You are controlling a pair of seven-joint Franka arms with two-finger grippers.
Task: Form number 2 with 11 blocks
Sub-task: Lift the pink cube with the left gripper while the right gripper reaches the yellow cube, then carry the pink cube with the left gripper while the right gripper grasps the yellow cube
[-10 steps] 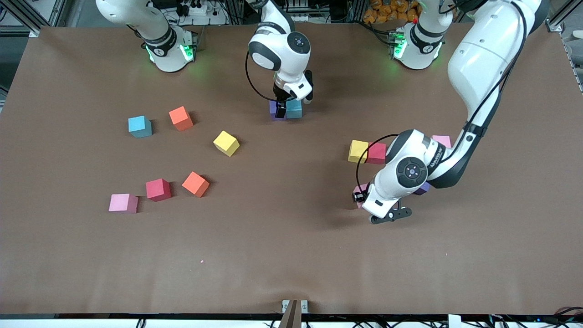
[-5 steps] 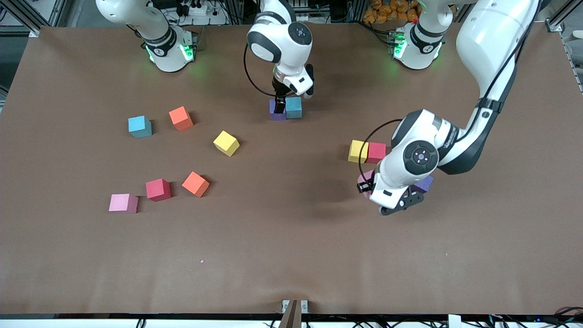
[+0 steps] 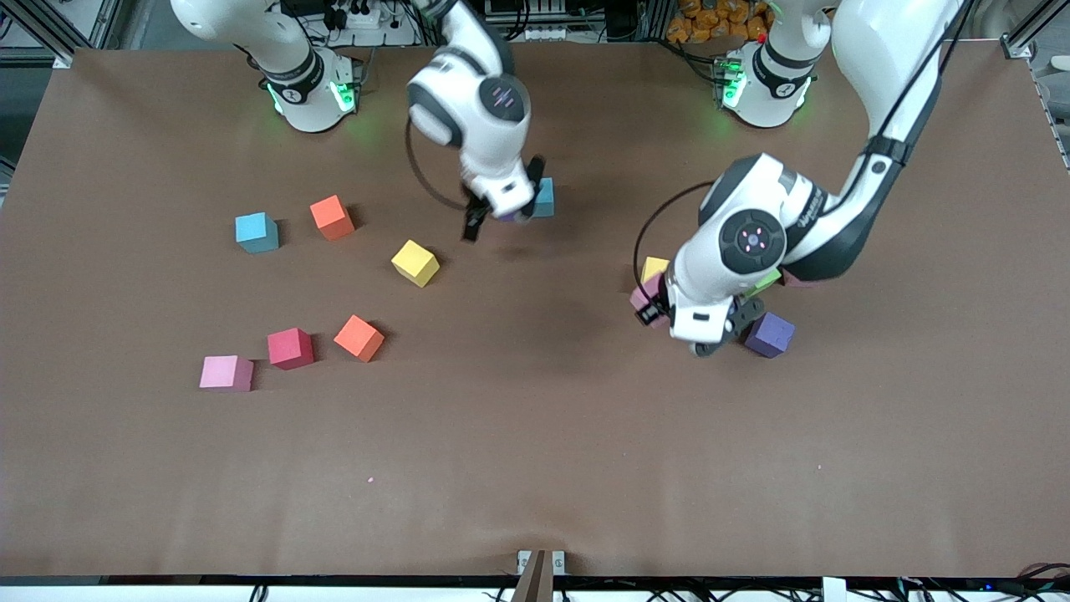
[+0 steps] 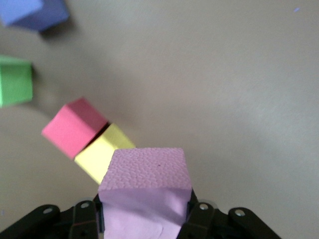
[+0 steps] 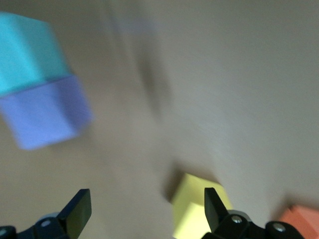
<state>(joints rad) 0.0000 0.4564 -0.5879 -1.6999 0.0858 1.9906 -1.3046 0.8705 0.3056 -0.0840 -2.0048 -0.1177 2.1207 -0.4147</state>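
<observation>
Two end effectors | left end effector (image 4: 144,219) pinches pink block (image 4: 145,191) above yellow block (image 4: 102,155) touching red (image 4: 74,125) | right end effector (image 5: 144,206) spread, over table (image 3: 535,468), between purple-teal pair (image 5: 42,112) and lone yellow (image 3: 415,262), right arm nearer | loose near right arm's end: teal, two orange, yellow, red, pink

Even overhead light gives soft shadows on the matte counter (image 3: 535,468); the right wrist view is smeared by motion blur.
</observation>
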